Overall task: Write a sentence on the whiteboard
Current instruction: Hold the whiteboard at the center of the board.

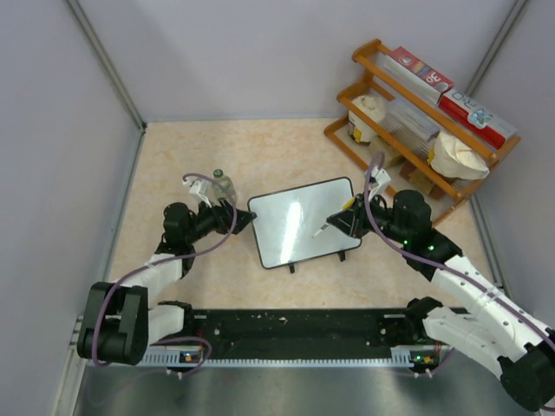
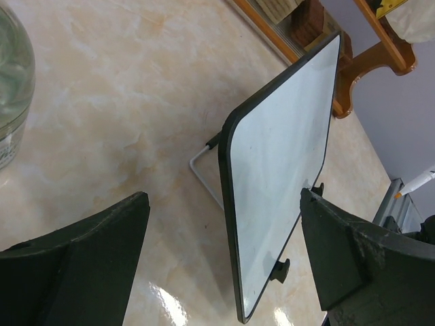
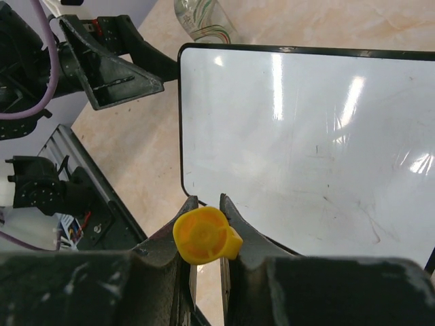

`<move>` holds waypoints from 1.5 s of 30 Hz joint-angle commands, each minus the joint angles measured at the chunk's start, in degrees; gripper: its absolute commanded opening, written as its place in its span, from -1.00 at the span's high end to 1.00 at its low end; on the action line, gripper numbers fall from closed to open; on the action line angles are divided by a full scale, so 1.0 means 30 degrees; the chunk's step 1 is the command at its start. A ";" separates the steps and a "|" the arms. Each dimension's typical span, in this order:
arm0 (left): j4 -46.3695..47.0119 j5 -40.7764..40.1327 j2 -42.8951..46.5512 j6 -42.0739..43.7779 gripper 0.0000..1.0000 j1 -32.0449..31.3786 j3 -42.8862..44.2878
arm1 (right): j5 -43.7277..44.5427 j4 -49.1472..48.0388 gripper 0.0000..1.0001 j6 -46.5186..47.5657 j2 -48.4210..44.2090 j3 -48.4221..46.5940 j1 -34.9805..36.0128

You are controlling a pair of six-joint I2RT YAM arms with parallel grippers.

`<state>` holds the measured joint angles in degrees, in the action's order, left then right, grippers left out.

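**Bare board, pen poised at its right side**

The whiteboard (image 1: pixel 290 227) leans on its small feet at the middle of the table. In the top view its long axis runs roughly from 9 to 3 o'clock. Its face is glossy and bare, with no sentence on it, only faint smudges.

From the right claw (image 1: pixel 351 217) the board lies at about 9 o'clock, and this arm is the better placed to write. Its fingers are clamped on a marker (image 1: pixel 321 229) with a yellow-orange end. The tip is over the board's right part, though I cannot tell whether it touches.

The left claw (image 1: pixel 236 217) gapes wide at the board's 9 o'clock edge, holding nothing.
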<state>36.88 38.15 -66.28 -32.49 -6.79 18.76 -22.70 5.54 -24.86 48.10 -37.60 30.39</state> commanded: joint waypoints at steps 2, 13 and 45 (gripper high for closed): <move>0.1913 0.0933 -0.0813 0.0254 -0.89 0.0065 0.0688 | 0.1561 -0.1494 1.00 0.0320 0.0021 -0.1030 0.0650; 0.1737 0.1754 -0.2690 0.0665 -0.78 0.0065 0.1508 | 0.0887 -0.3806 1.00 -0.0208 0.1750 -0.1586 0.1499; 0.2237 0.4627 -0.4537 0.0927 0.05 -0.0843 0.2476 | 0.0184 -0.5449 1.00 0.0173 0.4475 -0.3197 0.1676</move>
<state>43.94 51.35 -81.25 -31.97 -9.17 24.51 -20.99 -5.28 -24.84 60.10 -43.44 34.72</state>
